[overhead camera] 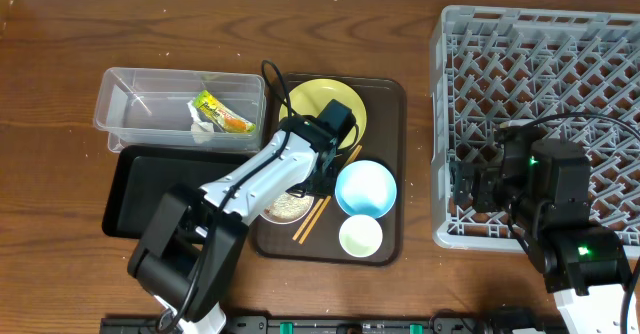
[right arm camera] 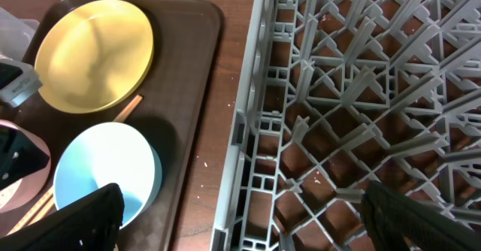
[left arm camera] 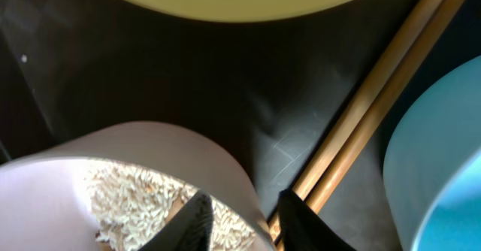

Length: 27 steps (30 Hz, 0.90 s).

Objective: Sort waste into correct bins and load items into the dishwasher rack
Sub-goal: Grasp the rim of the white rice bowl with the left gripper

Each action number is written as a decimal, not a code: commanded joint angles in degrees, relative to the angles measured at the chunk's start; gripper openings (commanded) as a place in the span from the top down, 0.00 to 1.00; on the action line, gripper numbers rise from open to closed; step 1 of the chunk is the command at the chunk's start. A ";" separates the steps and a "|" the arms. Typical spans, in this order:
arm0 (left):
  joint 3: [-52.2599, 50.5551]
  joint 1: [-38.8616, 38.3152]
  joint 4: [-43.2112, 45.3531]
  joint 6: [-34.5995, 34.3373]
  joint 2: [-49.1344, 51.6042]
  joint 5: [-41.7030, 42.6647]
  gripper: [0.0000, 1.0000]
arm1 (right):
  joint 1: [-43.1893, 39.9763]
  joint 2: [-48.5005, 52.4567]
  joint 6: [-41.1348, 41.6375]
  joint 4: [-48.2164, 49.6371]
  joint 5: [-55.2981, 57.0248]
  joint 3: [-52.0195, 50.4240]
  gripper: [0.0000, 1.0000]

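My left gripper (overhead camera: pixel 303 186) (left arm camera: pixel 248 215) is open a little and straddles the rim of the white bowl (overhead camera: pixel 283 210) (left arm camera: pixel 150 142). One finger is inside over the pale rice crumbs (left arm camera: pixel 128 198). The other is outside by the wooden chopsticks (overhead camera: pixel 318 212) (left arm camera: pixel 376 108). The yellow plate (overhead camera: pixel 322 109) (right arm camera: pixel 94 52), light blue bowl (overhead camera: pixel 365 187) (right arm camera: pixel 105 168) and pale green cup (overhead camera: pixel 360 236) sit on the brown tray. The clear tub (overhead camera: pixel 140 99) holds the green-and-orange wrapper (overhead camera: pixel 222 112) and white scrap (overhead camera: pixel 203 129). My right gripper (overhead camera: pixel 468 189) (right arm camera: pixel 255 221) is open and empty over the left wall of the grey rack (overhead camera: pixel 540 84) (right arm camera: pixel 338 93).
The glossy black tray (overhead camera: pixel 150 189) lies in front of the clear tub, left of the dark brown serving tray (overhead camera: pixel 388 99). A strip of bare wooden table (overhead camera: pixel 418 124) separates the brown tray from the rack. The left arm's cable arches over the yellow plate.
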 commanded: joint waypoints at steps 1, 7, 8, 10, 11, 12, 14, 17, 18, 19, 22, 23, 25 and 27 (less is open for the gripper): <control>-0.57 -0.09 0.52 -0.07 0.94 -0.24 0.71 | -0.26 -0.09 -0.57 -0.20 -0.46 1.03 0.01; -0.59 -0.15 0.61 -1.11 2.49 0.22 0.71 | -0.26 -0.09 -0.57 -0.74 -0.46 1.03 0.01; -0.61 -0.15 0.61 -1.11 2.54 0.33 0.72 | -0.26 -0.09 -0.57 -0.85 -0.46 1.03 0.01; -0.61 -0.28 0.61 -1.14 2.54 0.39 0.72 | -0.26 -0.09 -0.59 -0.92 -0.46 1.03 0.01; -0.61 -0.39 0.66 -1.11 2.54 0.39 0.72 | -0.26 -0.09 -0.57 -0.92 -0.44 1.03 0.01; -0.61 -0.52 0.66 -1.11 2.54 0.39 0.72 | -0.26 -0.09 -0.57 -0.92 -0.46 1.03 0.01; -0.68 -0.79 0.52 -1.14 2.54 0.39 0.75 | -0.26 -0.09 -0.57 -0.92 -0.46 1.03 0.01; -0.98 -1.51 0.48 -1.14 2.54 0.37 0.78 | -0.26 -0.09 -0.57 -0.92 -0.46 1.03 0.01; -1.11 -1.79 0.57 -1.14 2.54 0.37 0.80 | -0.26 -0.09 -0.57 -0.92 -0.46 1.03 0.01; -1.20 -2.05 0.61 -1.11 2.54 0.37 0.81 | -0.26 -0.09 -0.57 -0.92 -0.46 1.03 0.01; -1.20 -2.67 0.66 -1.11 2.54 0.37 0.81 | -0.26 -0.09 -0.57 -0.94 -0.46 1.03 0.01; -1.20 -2.78 0.63 -1.14 2.54 0.35 0.85 | -0.26 -0.09 -0.57 -0.92 -0.46 1.03 0.01; -1.20 -2.78 0.48 -1.14 2.54 0.37 0.90 | -0.26 -0.09 -0.57 -0.92 -0.46 1.03 0.01; -1.20 -2.75 0.39 -1.11 2.54 0.33 0.94 | -0.26 -0.09 -0.57 -0.94 -0.46 1.03 0.01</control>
